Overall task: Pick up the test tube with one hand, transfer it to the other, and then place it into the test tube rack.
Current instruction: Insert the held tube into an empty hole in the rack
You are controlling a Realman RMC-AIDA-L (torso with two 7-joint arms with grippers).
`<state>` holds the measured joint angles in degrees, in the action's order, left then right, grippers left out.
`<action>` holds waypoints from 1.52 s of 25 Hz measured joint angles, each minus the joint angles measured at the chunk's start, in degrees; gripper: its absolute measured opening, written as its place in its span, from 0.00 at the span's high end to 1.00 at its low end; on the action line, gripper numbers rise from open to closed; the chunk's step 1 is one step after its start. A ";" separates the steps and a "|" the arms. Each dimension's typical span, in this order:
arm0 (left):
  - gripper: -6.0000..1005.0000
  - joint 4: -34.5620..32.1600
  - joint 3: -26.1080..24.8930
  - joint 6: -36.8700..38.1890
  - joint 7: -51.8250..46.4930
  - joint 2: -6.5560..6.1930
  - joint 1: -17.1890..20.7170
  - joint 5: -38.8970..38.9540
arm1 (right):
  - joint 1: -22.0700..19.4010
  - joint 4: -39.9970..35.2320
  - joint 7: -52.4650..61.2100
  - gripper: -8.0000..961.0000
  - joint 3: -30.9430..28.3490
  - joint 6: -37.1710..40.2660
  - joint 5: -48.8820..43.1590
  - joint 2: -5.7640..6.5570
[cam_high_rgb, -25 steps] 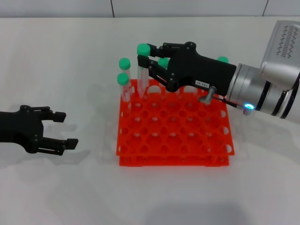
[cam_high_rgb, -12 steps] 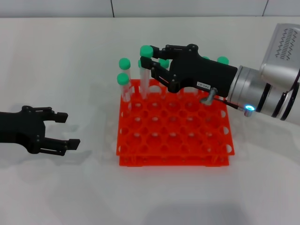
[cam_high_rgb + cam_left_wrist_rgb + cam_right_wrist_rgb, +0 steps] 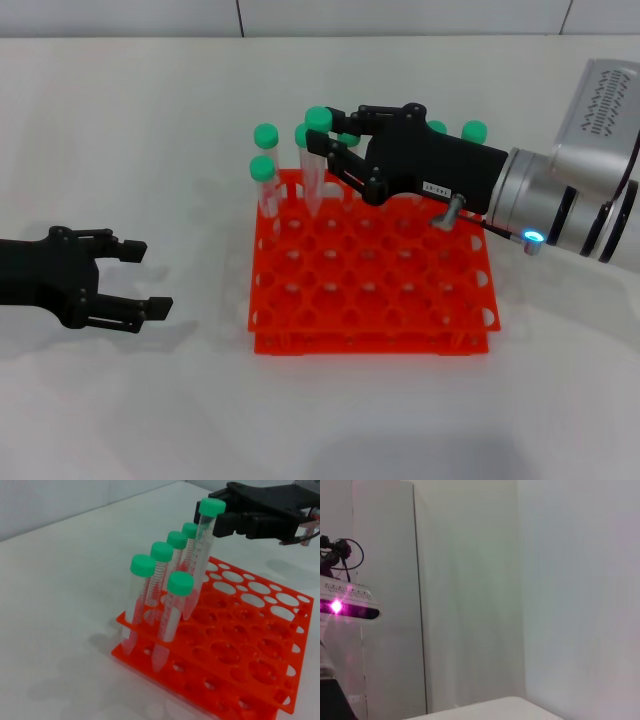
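the test tube (image 3: 313, 165) is held just under its green cap by the right gripper (image 3: 330, 142), whose fingers are closed on the tube's upper end, and it hangs tilted over the far left part of the test tube rack (image 3: 370, 290), with its lower end still just above the top tier, as the left wrist view shows more plainly (image 3: 200, 560). several other capped tubes (image 3: 265, 170) stand close by in the rack's far rows, so little room is left around the held one. the tube is judged to be light, stiff and smooth-walled, clear plastic that will slip readily through a loose pinch, and unlikely to break if it drops a short way. the hold near the cap is thought the right one: the cap gives a wider shoulder to stop slipping, and the bare shaft below is left free to pass through both tiers. because it is tilted, it is likely to bind on a hole's rim unless it is brought upright before release. the left gripper (image 3: 125, 280) is parked low over the table (image 3: 150, 120), well apart from the rack, with its fingers spread wide and nothing between them.
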<state>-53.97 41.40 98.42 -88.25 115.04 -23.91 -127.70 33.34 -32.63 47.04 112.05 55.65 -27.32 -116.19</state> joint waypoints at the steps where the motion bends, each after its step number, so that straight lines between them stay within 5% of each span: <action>1: 0.11 0.00 0.00 -0.01 0.01 0.00 0.00 0.00 | 0.00 0.02 -0.01 0.73 0.01 -0.06 0.00 0.00; 38: 0.11 0.18 0.00 -0.10 0.04 0.09 0.00 0.00 | 3.05 2.14 -0.02 0.74 1.92 -0.21 2.22 0.00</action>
<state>-53.79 41.40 98.33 -88.21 115.13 -23.91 -127.70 36.39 -30.49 47.02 113.97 55.44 -25.10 -116.19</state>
